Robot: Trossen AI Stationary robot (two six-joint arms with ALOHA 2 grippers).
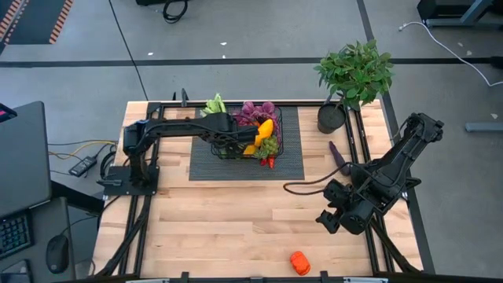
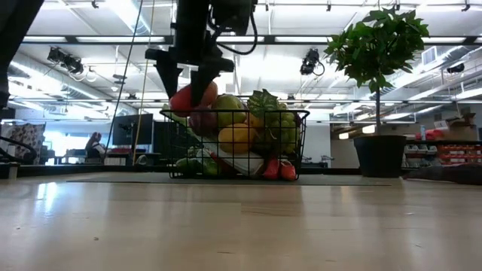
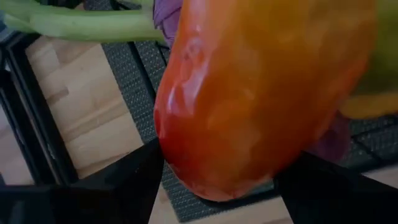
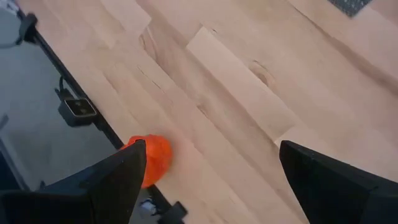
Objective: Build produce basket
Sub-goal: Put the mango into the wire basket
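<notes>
Fingers [image 3: 124, 186] of the left arm straddle a red-orange pepper [image 3: 261, 93] above the basket [image 2: 237, 143] on a wooden table [image 1: 236, 228].

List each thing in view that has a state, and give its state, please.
basket: upright on the dark mat, full of produce.
red-orange pepper: between the left hand's fingers, over the basket's left end.
left hand: at the basket; grip or release unclear.
right hand: open, empty, above bare table.
orange produce piece: loose near the table's front edge.
purple piece: lying on the table, outside the basket.
potted plant: upright at the back right corner.
</notes>
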